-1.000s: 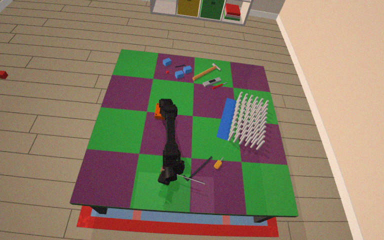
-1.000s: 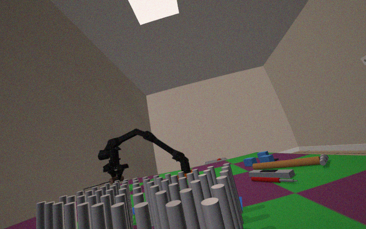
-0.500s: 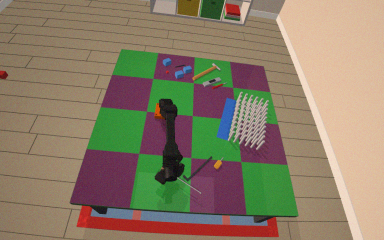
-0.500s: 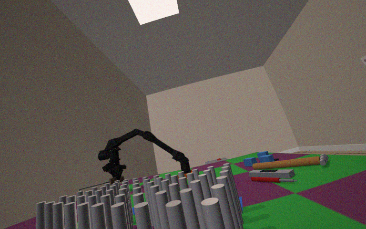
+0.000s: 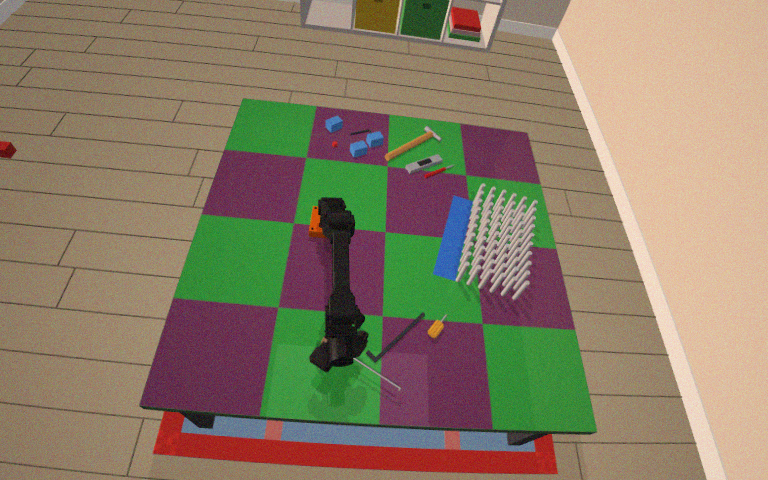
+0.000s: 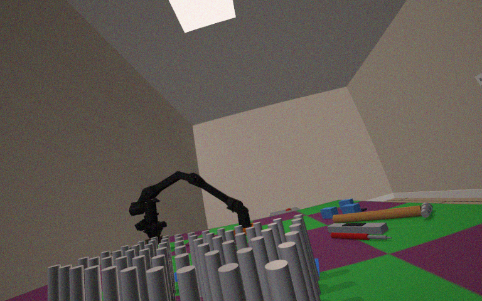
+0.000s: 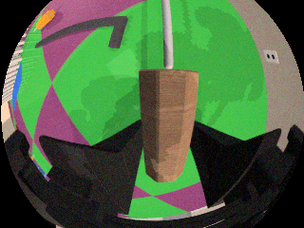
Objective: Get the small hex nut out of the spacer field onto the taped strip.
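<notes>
Gripping a wood-handled hook pick, the tool sits about half open, its fingers clamped on the fat brown handle, which fills the gap between them in the wrist view. The pick's thin pale rod sticks out from the tool toward the table's near edge, slanting over a green square onto the purple one beside it. Can't tell from the top view whether the rod's tip touches the table or just hangs above it.

The arm reaches from its orange-edged base near the table's middle down toward the near edge. Just beside the tool lies a dark L-shaped hex key, apart from it, and next to that a stubby orange-handled screwdriver.

The spacers stand in a tight upright grid by the right edge, with the blue taped strip along their side facing the table's middle. The hex nut doesn't show in any view, so it's hidden somewhere among the spacers.

Over by the far edge: a hammer, a grey level, a red screwdriver and three blue cubes.
</notes>
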You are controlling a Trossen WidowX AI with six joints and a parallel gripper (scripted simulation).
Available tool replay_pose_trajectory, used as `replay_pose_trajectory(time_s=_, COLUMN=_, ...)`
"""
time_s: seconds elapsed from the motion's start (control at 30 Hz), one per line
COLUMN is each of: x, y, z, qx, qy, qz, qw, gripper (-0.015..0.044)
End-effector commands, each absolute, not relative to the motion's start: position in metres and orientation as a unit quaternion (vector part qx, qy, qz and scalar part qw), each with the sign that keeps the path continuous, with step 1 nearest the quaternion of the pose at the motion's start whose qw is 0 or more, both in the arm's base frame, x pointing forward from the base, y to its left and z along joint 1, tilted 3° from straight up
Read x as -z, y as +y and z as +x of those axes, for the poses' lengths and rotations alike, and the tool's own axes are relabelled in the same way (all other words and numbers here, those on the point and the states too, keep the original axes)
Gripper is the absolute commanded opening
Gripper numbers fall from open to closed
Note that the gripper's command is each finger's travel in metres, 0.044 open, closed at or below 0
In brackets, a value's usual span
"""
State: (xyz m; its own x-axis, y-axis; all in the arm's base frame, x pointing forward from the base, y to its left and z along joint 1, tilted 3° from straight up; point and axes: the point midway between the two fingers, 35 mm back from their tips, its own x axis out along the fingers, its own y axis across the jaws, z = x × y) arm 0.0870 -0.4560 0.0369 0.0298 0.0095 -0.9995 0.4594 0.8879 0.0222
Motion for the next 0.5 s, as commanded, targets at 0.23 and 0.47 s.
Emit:
replay_pose_trajectory(time_s=0.23, x=-0.020, y=-0.456, z=0.088, qx=0.160, qy=0.677, qz=0.171, qw=0.698, gripper=0.0000)
replay_pose_trajectory(time_s=0.47, x=-0.008, y=-0.455, z=0.088, qx=0.159, qy=0.678, qz=0.170, qw=0.697, gripper=0.0000)
